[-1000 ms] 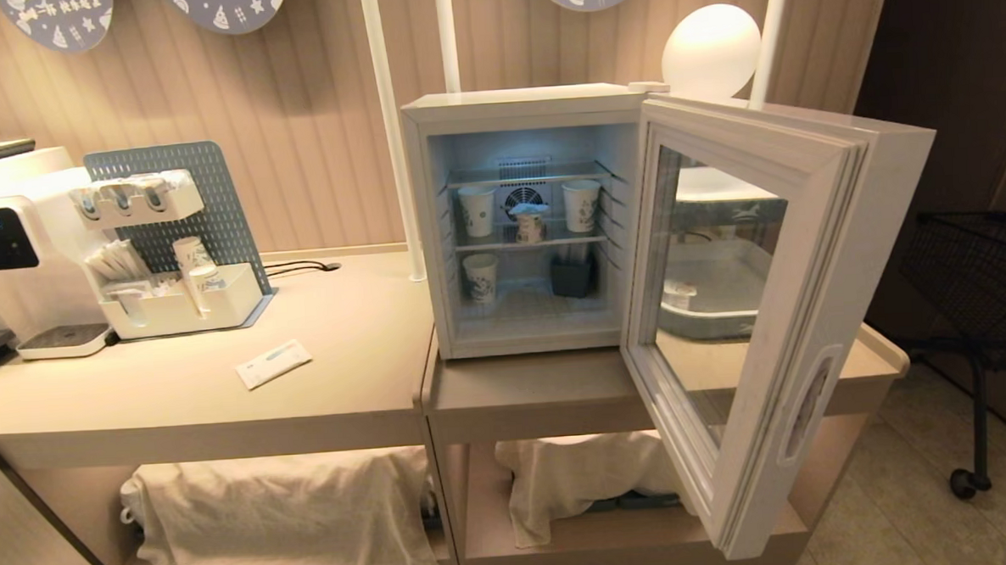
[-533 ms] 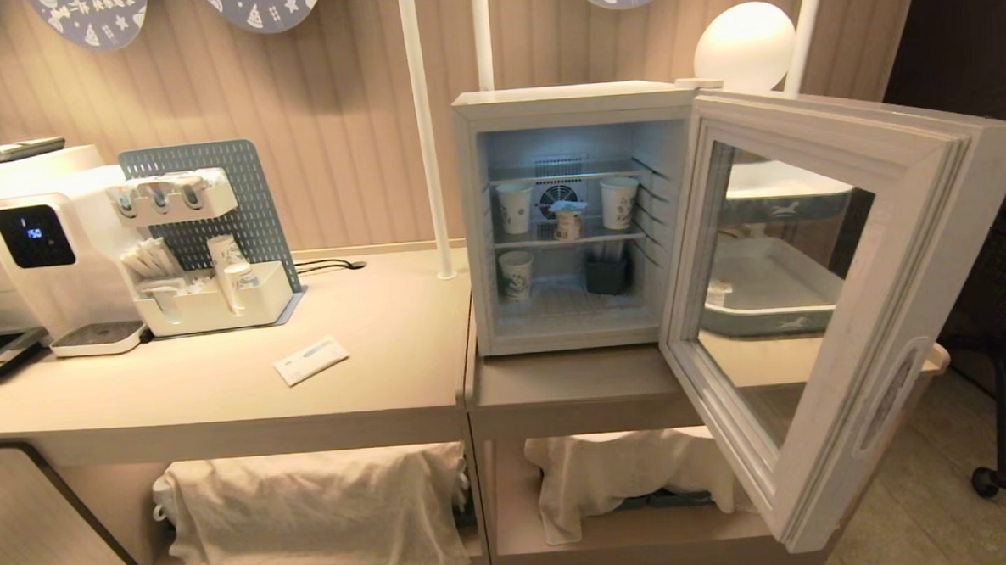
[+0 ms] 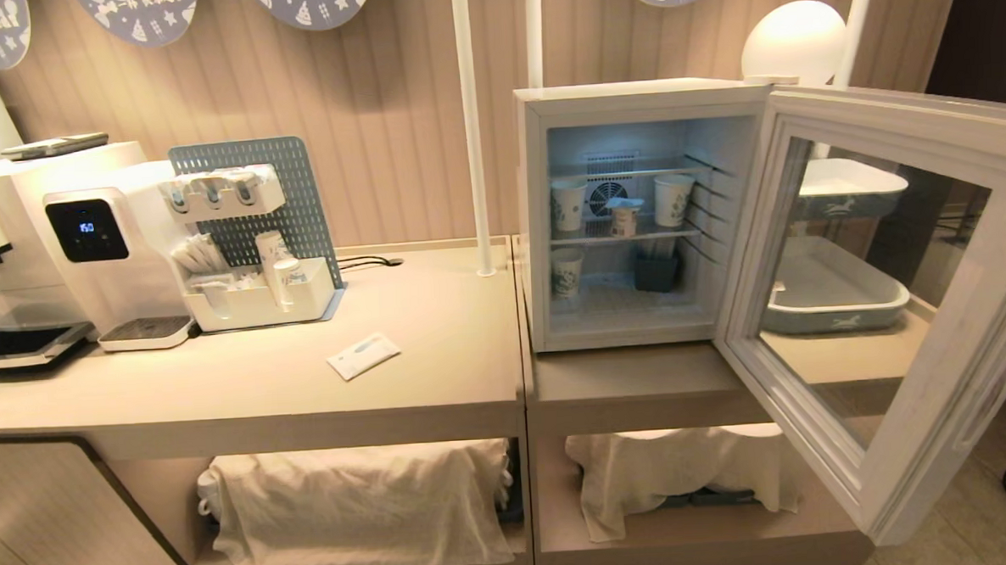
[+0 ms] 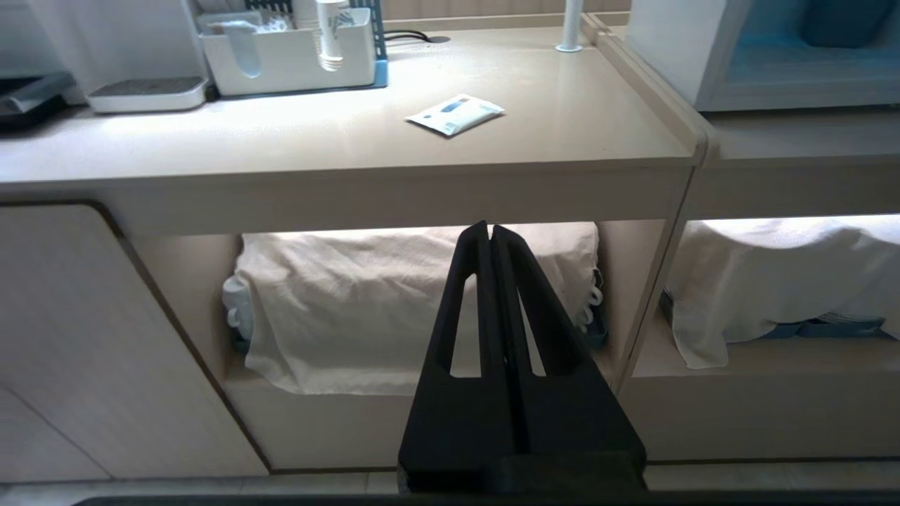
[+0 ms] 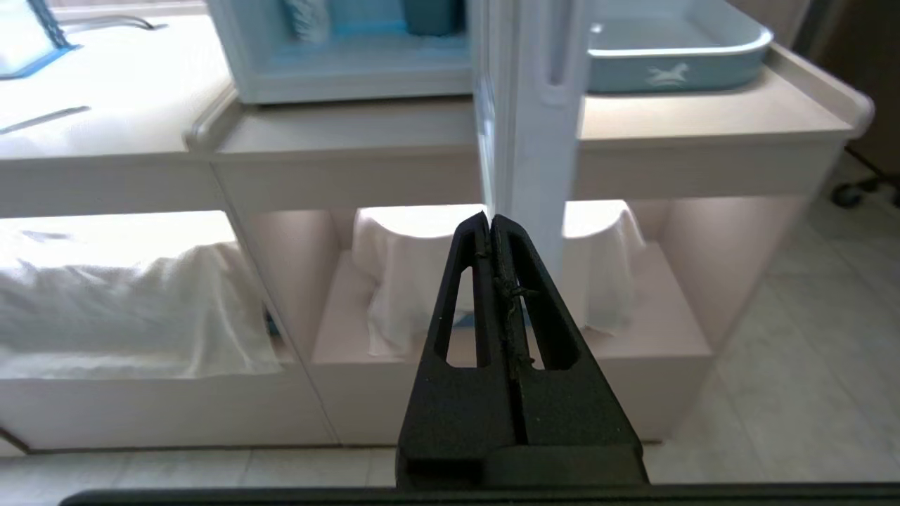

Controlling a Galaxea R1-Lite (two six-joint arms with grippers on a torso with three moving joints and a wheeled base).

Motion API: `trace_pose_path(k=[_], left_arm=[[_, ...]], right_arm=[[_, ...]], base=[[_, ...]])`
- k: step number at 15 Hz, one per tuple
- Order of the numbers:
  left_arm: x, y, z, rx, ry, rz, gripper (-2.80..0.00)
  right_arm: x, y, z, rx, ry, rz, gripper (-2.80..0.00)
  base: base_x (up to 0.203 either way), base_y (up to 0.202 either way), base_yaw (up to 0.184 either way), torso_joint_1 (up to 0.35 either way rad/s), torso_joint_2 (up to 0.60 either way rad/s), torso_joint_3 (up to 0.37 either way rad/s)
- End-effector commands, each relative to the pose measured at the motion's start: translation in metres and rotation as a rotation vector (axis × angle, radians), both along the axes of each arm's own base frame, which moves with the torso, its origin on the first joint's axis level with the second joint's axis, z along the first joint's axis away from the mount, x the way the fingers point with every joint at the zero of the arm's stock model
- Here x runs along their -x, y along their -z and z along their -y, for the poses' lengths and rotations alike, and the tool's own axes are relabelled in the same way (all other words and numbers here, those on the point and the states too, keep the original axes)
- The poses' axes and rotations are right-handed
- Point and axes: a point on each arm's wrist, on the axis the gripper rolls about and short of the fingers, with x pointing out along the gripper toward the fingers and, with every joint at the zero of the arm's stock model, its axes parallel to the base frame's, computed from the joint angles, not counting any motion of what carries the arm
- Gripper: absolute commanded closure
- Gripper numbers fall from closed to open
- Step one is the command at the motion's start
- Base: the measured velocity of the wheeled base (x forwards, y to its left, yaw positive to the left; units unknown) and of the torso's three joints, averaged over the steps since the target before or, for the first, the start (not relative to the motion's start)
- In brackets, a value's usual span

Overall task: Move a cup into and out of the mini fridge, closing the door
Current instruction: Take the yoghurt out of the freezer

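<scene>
The mini fridge (image 3: 639, 98) stands on the right counter with its door (image 3: 968, 330) swung wide open toward me on the right. Inside, the cup (image 3: 625, 218), a small tub with a white lid, sits on the middle wire shelf before the fan grille. Neither gripper shows in the head view. My left gripper (image 4: 490, 228) is shut and empty, low in front of the counter's lower shelf. My right gripper (image 5: 490, 219) is also shut and empty, just below the door's (image 5: 538, 105) outer edge.
Taller paper cups (image 3: 567, 205) (image 3: 673, 199) flank the tub; another (image 3: 567, 271) and a dark holder (image 3: 657, 269) stand below. A dispenser (image 3: 102, 240), organiser (image 3: 257, 293) and packet (image 3: 363, 355) occupy the left counter. A blue-grey tray (image 3: 835, 302) lies behind the door. Cloths (image 3: 360, 501) cover the lower shelves.
The whole scene has shifted to the right in the head view, so the camera has moved leftward. Nothing on the counter or in the fridge has moved by itself.
</scene>
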Motion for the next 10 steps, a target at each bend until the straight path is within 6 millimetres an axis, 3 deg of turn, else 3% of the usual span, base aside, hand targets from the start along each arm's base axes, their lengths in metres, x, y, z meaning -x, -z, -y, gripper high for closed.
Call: trace_pose_path(k=[1,5,10], left_arm=[[-0.0001,0.0006,0.0,0.0,0.001,-0.003,0.0],[-0.0001,0.0008,0.0,0.0,0.001,-0.004,0.0],[-0.0001,0.0007,0.0,-0.005,0.003,-0.005,0.0]], right_arm=[[0.0001,0.0001,0.0,0.0,0.0,0.0,0.0],[0.0001,0.0001,0.0,0.0,0.0,0.0,0.0],[0.0001,0.0001,0.0,0.0,0.0,0.0,0.0]], base=[[0.0,-0.012,0.089,0.004,0.0,0.005],[0.0,0.055,0.047,0.004,0.0,0.0],[0.0,0.0,0.0,0.0,0.0,0.0]])
